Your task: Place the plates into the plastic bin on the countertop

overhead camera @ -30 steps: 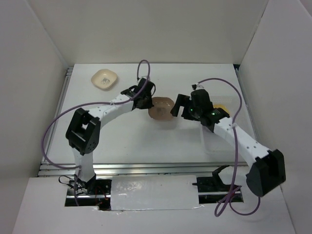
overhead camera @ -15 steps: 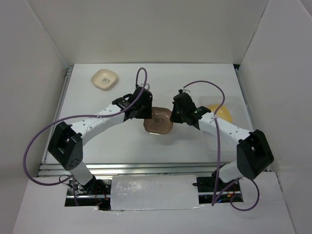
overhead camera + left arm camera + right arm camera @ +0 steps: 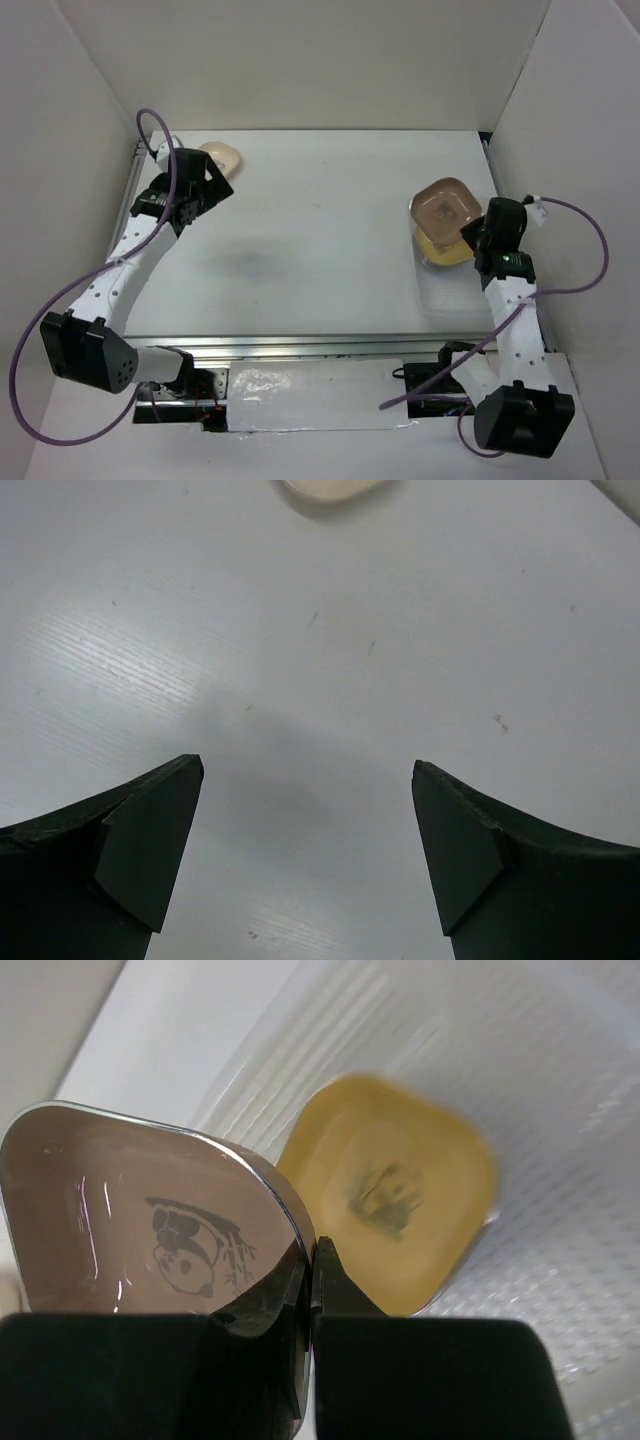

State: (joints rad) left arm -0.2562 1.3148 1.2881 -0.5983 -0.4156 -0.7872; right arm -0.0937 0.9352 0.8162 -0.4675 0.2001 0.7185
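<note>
Carrying the brown plate [image 3: 443, 205] over the plastic bin [image 3: 452, 298] at the right of the top view, I have my right gripper [image 3: 312, 1260] pinched shut on the plate's rim, the dish hanging partly above a yellow plate [image 3: 395, 1195] already lying in the bin. The next move, I judge, is to lower and release it squarely onto that one. At upper left, my left gripper [image 3: 305, 780] hangs wide open, holding nothing, above bare countertop [image 3: 320, 660], just short of a cream plate [image 3: 328, 488].
</note>
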